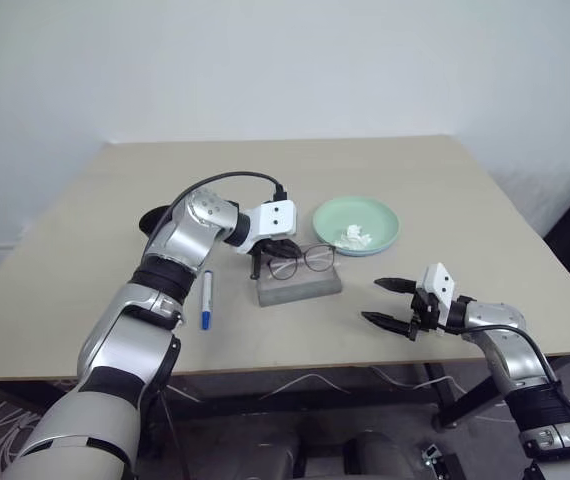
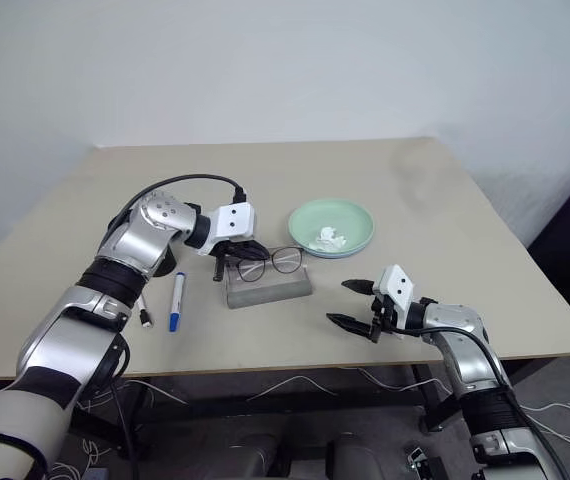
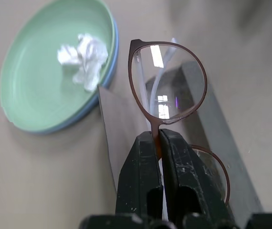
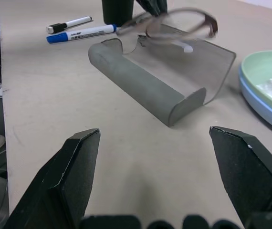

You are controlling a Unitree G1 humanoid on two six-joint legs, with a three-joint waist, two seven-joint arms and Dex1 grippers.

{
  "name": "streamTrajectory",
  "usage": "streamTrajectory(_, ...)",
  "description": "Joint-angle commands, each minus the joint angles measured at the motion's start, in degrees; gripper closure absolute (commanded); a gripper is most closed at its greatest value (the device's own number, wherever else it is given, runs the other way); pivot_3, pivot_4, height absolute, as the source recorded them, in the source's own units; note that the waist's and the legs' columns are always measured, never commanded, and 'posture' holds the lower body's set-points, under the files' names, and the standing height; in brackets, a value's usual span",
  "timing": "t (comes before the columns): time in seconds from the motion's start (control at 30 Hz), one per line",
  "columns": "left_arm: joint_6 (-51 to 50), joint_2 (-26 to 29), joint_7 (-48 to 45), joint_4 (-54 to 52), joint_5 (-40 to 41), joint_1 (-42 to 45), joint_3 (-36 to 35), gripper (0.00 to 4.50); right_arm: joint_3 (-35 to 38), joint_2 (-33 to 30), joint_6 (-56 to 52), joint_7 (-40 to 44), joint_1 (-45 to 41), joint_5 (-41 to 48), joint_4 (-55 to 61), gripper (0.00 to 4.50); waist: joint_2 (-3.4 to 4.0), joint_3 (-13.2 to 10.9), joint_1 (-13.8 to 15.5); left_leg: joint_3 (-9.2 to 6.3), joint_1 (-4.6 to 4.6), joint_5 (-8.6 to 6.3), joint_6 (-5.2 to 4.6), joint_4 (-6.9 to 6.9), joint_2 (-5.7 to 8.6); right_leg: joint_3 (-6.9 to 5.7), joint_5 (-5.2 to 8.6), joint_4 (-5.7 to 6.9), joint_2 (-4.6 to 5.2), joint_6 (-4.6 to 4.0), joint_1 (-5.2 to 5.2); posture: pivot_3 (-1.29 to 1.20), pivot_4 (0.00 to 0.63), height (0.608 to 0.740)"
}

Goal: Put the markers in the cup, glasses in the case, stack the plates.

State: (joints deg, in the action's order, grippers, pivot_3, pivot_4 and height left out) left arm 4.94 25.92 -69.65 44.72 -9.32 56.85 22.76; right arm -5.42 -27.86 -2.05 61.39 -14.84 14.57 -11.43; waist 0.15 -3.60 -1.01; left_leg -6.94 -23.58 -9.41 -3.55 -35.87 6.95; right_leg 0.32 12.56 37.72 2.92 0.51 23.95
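From my head cameras the black tapered plastic cup (image 2: pixel 168 262) sits mostly hidden behind my left arm, left of the grey oblong felt case (image 2: pixel 268 286). I see the light blue plate (image 3: pixel 108 71) merely as a rim under the mint green plate (image 3: pixel 40 76). In the right wrist view the thin wire-framed glasses (image 4: pixel 174 21) above the case are blurred.
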Motion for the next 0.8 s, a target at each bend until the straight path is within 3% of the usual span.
streamTrajectory(0.03,3.92,-0.77,4.04,2.84,-3.31,2.22,0.74,4.49,0.62,0.10,0.51,-0.27,-0.24,0.72,2.35,0.52,-0.01,0.00,0.15,0.00,0.00,-0.01,-0.02,-0.03,0.00,-0.01,0.00,0.00,0.00,0.01,-0.02,0.00,0.000,0.736)
streamTrajectory(0.4,6.95,-3.11,8.54,7.82,-6.92,2.19,1.08,4.49,0.53,0.25,0.98,-0.73,0.21,0.58,2.03,0.52,-0.01,0.00,0.43,-0.01,0.00,-0.03,-0.05,-0.13,0.00,-0.10,-0.04,0.00,0.01,0.06,-0.09,0.00,0.000,0.736)
streamTrajectory(0.8,6.22,-3.97,5.79,7.81,-6.46,0.06,0.96,4.49,0.19,0.46,2.36,-1.03,-0.24,-0.21,0.00,0.52,-0.02,0.00,0.42,-0.05,0.00,-0.03,-0.06,-0.18,0.00,-0.20,-0.04,0.00,0.02,0.07,-0.15,0.00,0.000,0.736)
